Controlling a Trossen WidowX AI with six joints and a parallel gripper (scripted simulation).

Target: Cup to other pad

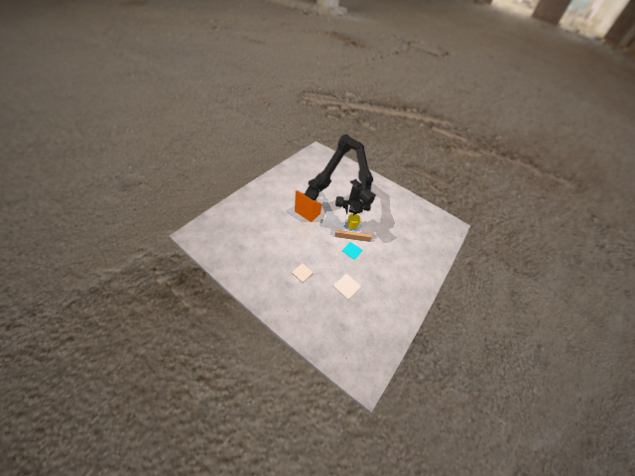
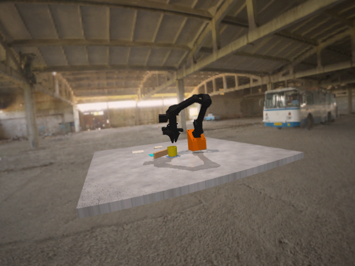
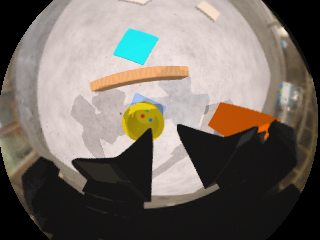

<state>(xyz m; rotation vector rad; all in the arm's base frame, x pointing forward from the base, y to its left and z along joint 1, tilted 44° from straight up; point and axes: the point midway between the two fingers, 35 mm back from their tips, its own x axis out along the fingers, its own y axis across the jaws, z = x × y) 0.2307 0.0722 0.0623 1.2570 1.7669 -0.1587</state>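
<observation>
Positioning above the yellow cup [image 1: 353, 222] [image 2: 172, 151] [image 3: 143, 121], the gripper [image 1: 354, 210] [image 2: 173, 142] [image 3: 164, 130] points downward, jaws partly open, grasping nothing.

Wrist view, left to right: the cyan pad [image 1: 352, 250] [image 2: 151, 154] [image 3: 136, 46] lies beyond the low wooden bar [image 1: 353, 236] [image 2: 160, 153] [image 3: 140, 77], on the side away from the cup; the bar stands between cyan pad and cup; the cup stands upright on the blue pad [image 1: 346, 225] [image 2: 178, 155] [image 3: 155, 102], part of which projects from beneath it; small marbles [image 3: 147, 117], including one red and one blue, are located inside the cup; the fingertips are clear of the cup; the orange base block [image 1: 308, 206] [image 2: 197, 141] [image 3: 240, 119] is at the right, apart from the cup. Both pads and the bar are supported by the pale slab [image 1: 358, 348] [image 2: 128, 183] [image 3: 65, 60].
</observation>
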